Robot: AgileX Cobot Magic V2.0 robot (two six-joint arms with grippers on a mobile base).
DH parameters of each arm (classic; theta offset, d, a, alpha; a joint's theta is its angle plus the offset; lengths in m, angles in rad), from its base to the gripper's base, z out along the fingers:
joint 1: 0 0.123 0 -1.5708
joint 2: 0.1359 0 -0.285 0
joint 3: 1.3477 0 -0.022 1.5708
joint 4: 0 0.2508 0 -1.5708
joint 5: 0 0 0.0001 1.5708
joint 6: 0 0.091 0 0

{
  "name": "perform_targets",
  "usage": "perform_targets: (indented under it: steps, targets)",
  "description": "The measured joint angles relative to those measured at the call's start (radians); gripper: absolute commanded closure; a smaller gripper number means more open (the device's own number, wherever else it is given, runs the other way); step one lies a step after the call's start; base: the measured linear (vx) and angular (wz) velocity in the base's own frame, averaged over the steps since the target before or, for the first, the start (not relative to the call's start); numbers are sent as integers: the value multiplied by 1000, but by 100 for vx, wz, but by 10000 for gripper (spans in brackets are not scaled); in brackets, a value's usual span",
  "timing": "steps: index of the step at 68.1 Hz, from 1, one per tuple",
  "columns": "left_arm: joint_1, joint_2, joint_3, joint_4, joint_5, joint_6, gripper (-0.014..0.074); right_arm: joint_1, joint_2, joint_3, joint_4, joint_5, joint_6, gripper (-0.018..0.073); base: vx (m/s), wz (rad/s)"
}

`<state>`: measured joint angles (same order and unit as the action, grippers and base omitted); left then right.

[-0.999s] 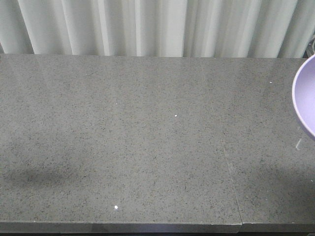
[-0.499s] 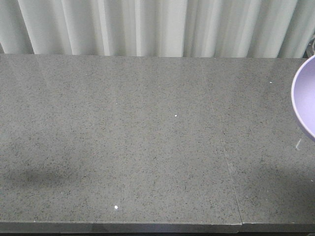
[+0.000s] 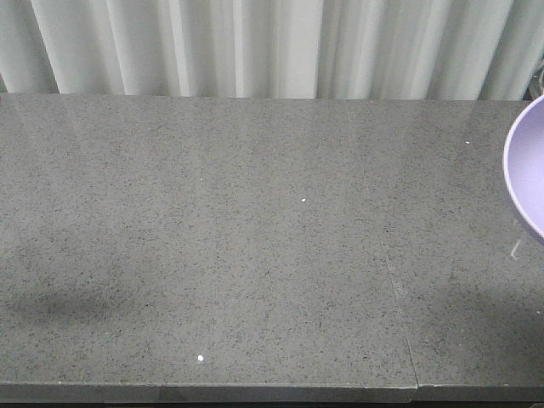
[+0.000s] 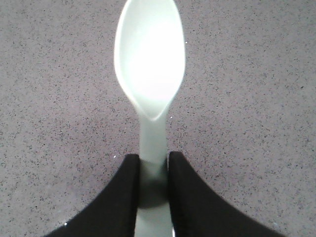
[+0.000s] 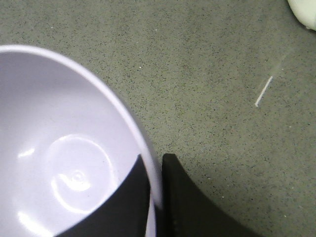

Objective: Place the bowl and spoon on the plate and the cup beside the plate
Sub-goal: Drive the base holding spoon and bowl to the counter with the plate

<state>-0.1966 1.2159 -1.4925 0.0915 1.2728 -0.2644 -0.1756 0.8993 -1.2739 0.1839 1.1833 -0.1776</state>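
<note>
Evidently little is changing: the bowl (image 3: 529, 161) is holding position at the right edge of the worktop (image 3: 255, 238), rim pinched by the right gripper (image 5: 154, 170); the left gripper (image 4: 153, 160) is pinching the spoon (image 4: 150, 64) by its handle. Apparently the plate is out of view, so placement is pending.

the tabletop (image 3: 255, 255) looks like polished grey stone or a stone-like composite, finely speckled dark and light. it is smooth and semi-glossy, with pale streaks mirrored along its upper part in the front view and a thin seam at the lower right. the curtain (image 3: 255, 42) across the top of that frame is white cloth, matt and softly pleated. the bowl (image 5: 59, 148) is lavender plastic, smooth, with small glossy highlights on its inner floor. the spoon (image 4: 149, 59) is pale mint plastic, so smooth and shiny that its scoop glares white. the left pincer (image 4: 150, 165) and the right pincer (image 5: 154, 163) have black fingers (image 4: 116, 202), matt and smooth; whether plastic or rubber cannot be told.
</note>
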Motion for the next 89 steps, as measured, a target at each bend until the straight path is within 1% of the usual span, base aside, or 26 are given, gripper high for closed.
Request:
perform_targets:
  steps: [49,89]
  targets:
    - [0,0,0,1,0,0,603,0,0,0,0,0,-1,566,-1,-3]
    - [0,0,0,3,0,0,603,0,0,0,0,0,-1,566,-5,-28]
